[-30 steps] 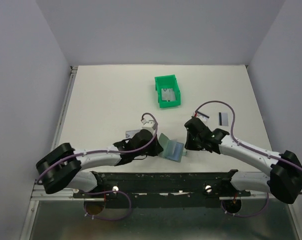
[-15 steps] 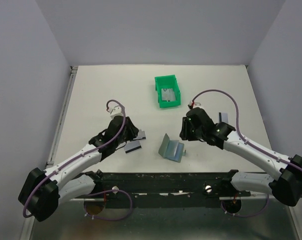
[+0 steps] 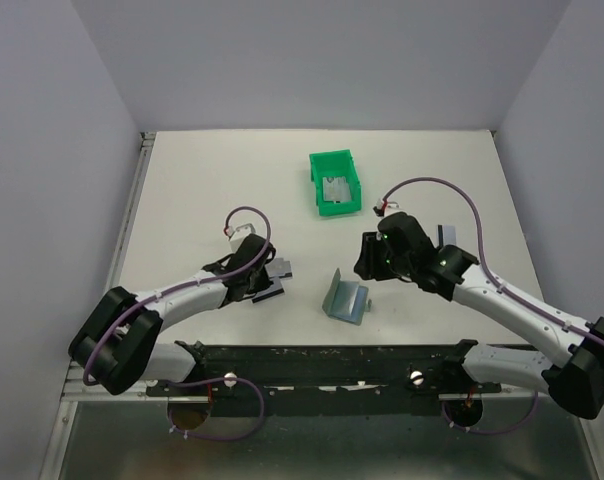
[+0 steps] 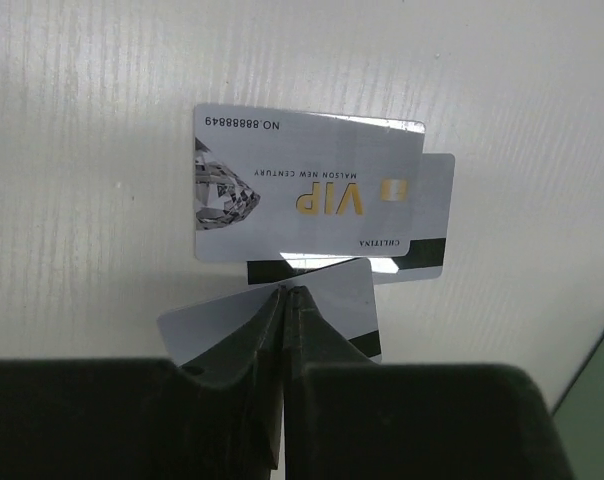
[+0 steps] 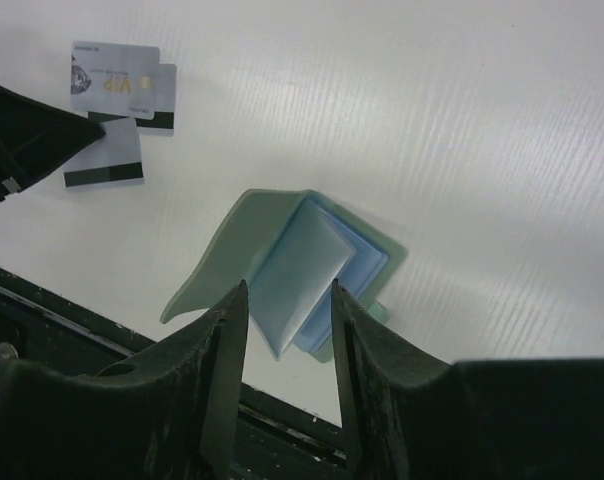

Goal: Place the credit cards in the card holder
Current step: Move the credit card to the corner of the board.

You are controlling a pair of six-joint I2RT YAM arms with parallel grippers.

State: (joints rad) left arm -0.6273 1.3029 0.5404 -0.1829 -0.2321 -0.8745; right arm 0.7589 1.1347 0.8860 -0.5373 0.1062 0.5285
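The card holder [image 3: 344, 298] lies half open on the table, grey-green with pale blue pockets; it also shows in the right wrist view [image 5: 282, 265]. My right gripper [image 3: 367, 262] is open and empty well above the table, its fingers clear of the holder [image 5: 285, 300]. Three credit cards lie in a loose pile to the left: a VIP card [image 4: 307, 185], a striped card [image 4: 427, 230] under it, and a striped card [image 4: 327, 300] nearest me. My left gripper [image 4: 285, 290] is shut, its tips over that nearest card [image 3: 267, 295]; contact is unclear.
A bright green bin [image 3: 335, 183] with a card inside stands behind the holder. Another striped card [image 3: 447, 235] lies at the right, partly hidden by my right arm. The black base rail [image 3: 332, 360] runs along the near table edge.
My left gripper left the card holder, swung out to the left, and now sits shut over the card pile. My right gripper drew back slightly. The holder now lies half open by itself.
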